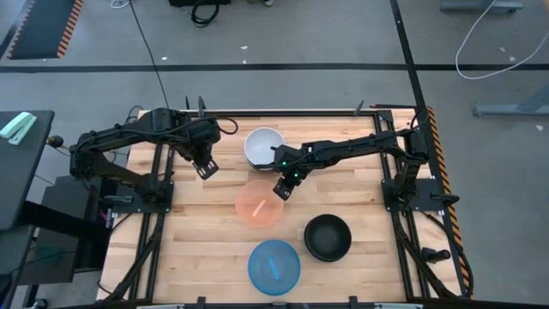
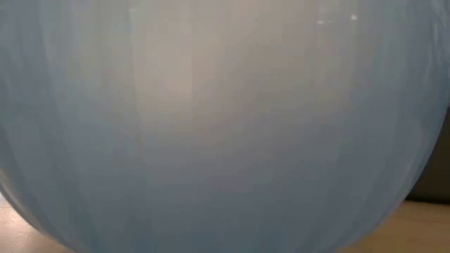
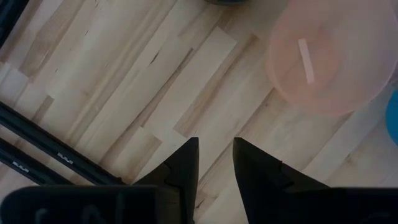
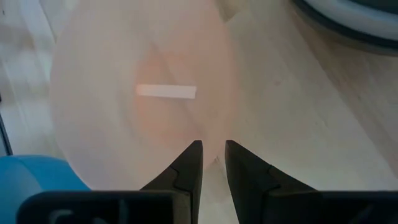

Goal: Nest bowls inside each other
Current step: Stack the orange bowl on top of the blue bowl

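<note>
High view, and here's the table [image 1: 197, 223]: four bowls spread across the wood. The right gripper [image 1: 283, 189] hangs at the rim of the pink bowl [image 1: 259, 204], on its right edge; the white bowl [image 1: 262, 146] sits just behind it under the right arm. In the right wrist view the two fingers [image 4: 186, 168] stand a narrow gap apart with the pink bowl's rim [image 4: 134, 99] running into that gap; whether they pinch it, you cannot tell. A pale strip shows through the bowl's floor. The white bowl [image 4: 354, 15] peeks in beyond, and the blue bowl [image 4: 34, 177] shows just past the pink one.

Over to the left gripper [image 1: 207, 168]: it hovers above bare wood, well off to the side of the pink bowl, holding nothing. In the left wrist view its fingers [image 3: 183, 165] are slightly parted, the pink bowl [image 3: 329, 56] lying ahead of them and apart.

Further out from the right gripper, past the pink bowl, the black bowl [image 1: 328, 237] and the blue bowl [image 1: 274, 267] sit side by side near the table's front edge, each on its own. The low view is filled by the blue bowl's wall [image 2: 225, 126].
</note>
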### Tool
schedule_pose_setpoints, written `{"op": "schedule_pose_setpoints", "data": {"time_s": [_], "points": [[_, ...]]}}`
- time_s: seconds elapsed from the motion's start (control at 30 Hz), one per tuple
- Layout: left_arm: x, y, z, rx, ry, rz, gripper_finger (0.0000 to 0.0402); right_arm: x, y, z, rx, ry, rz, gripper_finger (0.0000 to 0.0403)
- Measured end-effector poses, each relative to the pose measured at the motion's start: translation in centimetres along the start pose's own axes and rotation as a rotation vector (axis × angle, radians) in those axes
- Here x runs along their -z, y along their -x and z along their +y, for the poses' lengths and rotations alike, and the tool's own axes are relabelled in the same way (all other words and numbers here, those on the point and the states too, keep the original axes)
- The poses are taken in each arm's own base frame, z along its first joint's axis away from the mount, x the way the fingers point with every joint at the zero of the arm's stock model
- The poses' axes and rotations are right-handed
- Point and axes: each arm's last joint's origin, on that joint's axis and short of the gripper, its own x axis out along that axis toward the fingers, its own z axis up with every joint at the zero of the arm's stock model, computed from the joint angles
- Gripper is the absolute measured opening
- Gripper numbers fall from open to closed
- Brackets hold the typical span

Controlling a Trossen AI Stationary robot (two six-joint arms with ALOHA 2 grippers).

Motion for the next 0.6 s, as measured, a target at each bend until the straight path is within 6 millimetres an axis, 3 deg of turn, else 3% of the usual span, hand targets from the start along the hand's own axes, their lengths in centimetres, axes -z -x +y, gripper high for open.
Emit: {"op": "schedule_pose_setpoints", "data": {"time_s": [0.3,0.6], "points": [[-0.1,0.0,0.0,0.005,0.002,-0.011,0.0107,-0.2,0.1,-0.3,0.012,0.004,-0.012,0.0077],[-0.1,0.0,-0.1,0.006,0.010,-0.012,0.0107,0.2,-2.8,-0.3,-0.009,-0.004,0.039,0.0077]]}}
